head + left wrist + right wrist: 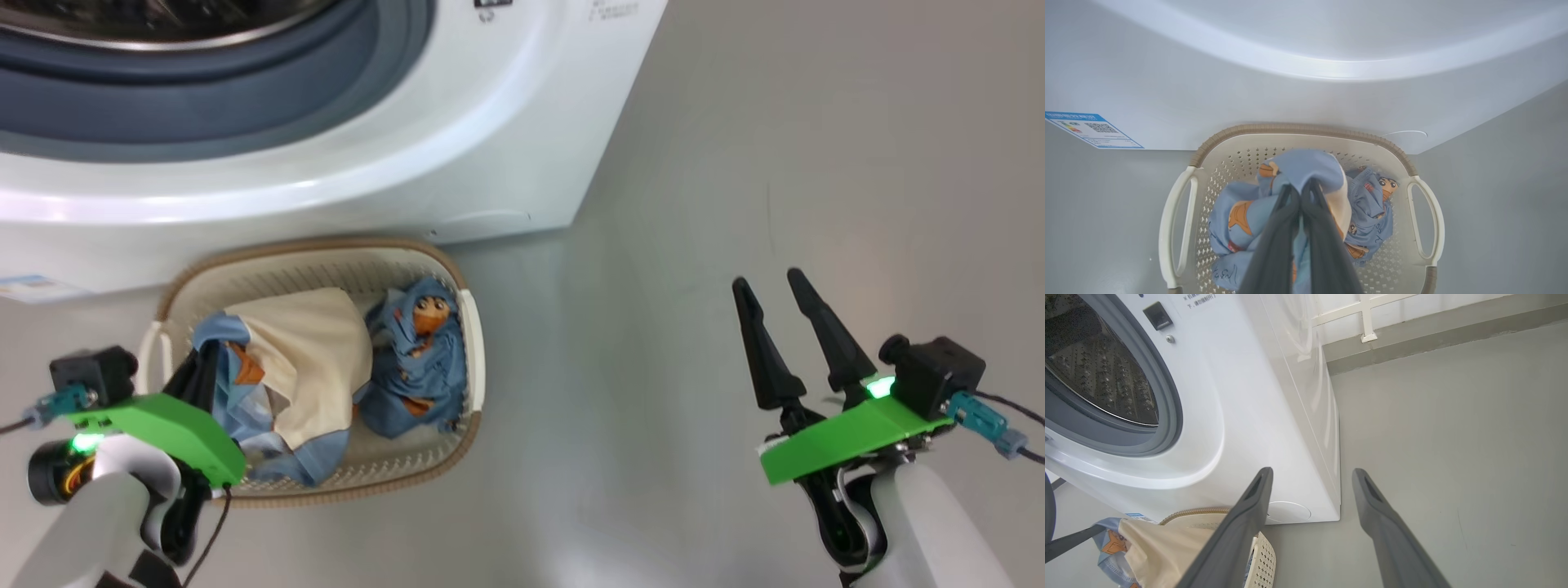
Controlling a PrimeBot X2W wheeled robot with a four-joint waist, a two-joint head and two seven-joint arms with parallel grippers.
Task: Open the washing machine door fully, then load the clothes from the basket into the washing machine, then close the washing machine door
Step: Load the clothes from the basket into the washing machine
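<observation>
At the near left, the left tool (1301,192) has its two long dark fingers pressed together, pinching a fold of the clothes (1310,167). At the near right, the right tool (769,286) hangs over the bare grey floor (694,408), with its two fingers spread wide and nothing between them.

Just beyond the left tool stands the basket (1298,129) on the floor. It is a rounded rectangle of cream plastic, its walls are pierced with many small holes, it has a brown rim of woven look, and it has two loop handles (1175,228), one at each end. The clothes lie inside it as two soft bundles. The left bundle is blue with a large cream part, and this is the one in the tool. The right bundle is crumpled blue cloth printed with orange-brown cartoon figures.

Farther, close behind the basket, rises the washing machine (490,147), smooth, white and glossy. On its lower left front sits one blue-edged label (1094,130) with a square code; its writing is too small to read. A round cap (1288,511) is set low on the right front. Higher up, a grey-blue rubber gasket (204,98) rings the perforated steel drum (1094,375). The small print to the right of the opening is also not readable.
</observation>
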